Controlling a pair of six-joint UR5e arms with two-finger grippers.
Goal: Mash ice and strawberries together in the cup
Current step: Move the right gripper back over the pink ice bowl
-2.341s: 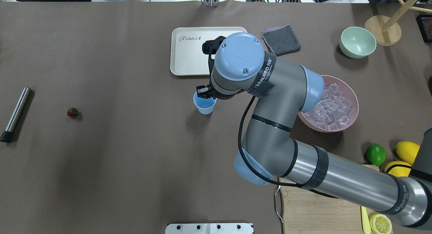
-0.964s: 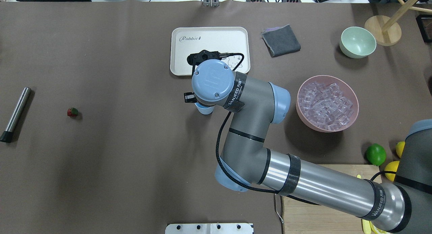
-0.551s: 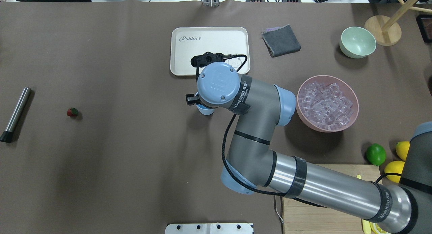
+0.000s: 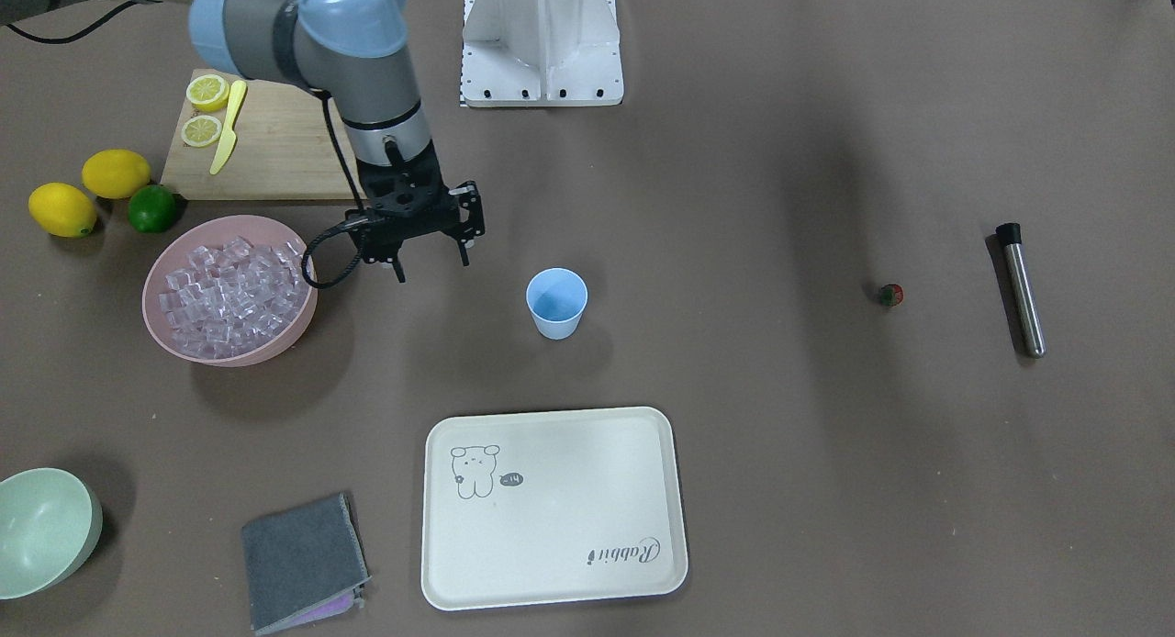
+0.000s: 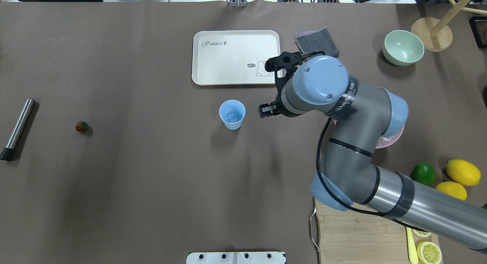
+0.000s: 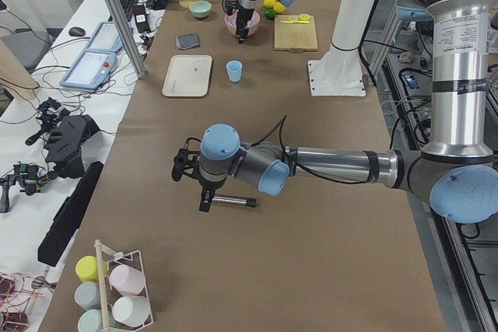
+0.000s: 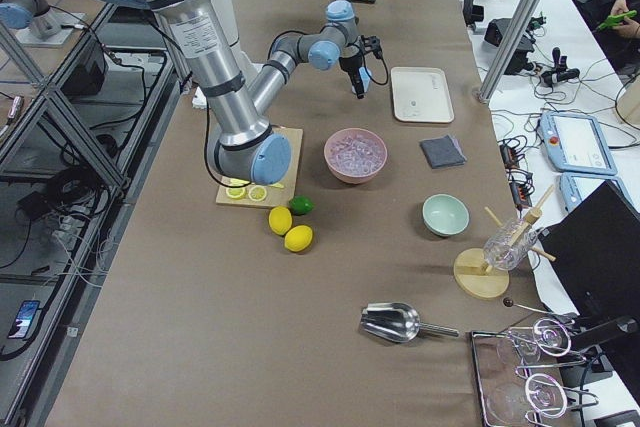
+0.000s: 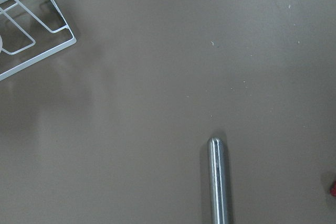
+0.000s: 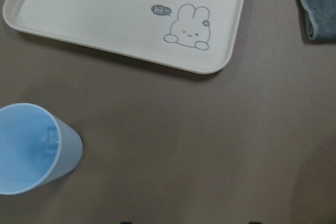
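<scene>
– Brown table [image 4: 780,490], and so many things on it! Is the drink mashed yet?
– No, that job is only at its start. One ice cube [image 5: 231,115] sits at the bottom of the cup [image 4: 556,325]. All the other ice [image 4: 229,288] is in the pink bowl [image 4: 229,354].
– Where is the cup from the right gripper [image 4: 433,262]?
– Off to one side of its fingers [image 4: 464,250], near but not touching. The pink bowl is on their other side, so the fingers hang over the table between the two.
– Are they holding a cube?
– No. They are spread apart with nothing between them.
– And the strawberry [image 4: 890,295]?
– Way past the cup, far from those fingers, lying on the table. It has to go in, and I think more ice too. Then comes the mashing. None of that is done.
– Mash with what?
– Likely the metal stick [image 4: 1021,288]. It lies flat, on the far side of the strawberry. Its black end points to the robot and its round shiny end points away.
– Which way does the cup point?
– Straight up and down, mouth up, narrow bottom on the table. Good for dropping things in.
– What about the left gripper [image 6: 206,201]?
– It hangs near one end of the stick. I can't tell if its fingers are apart or together.
</scene>
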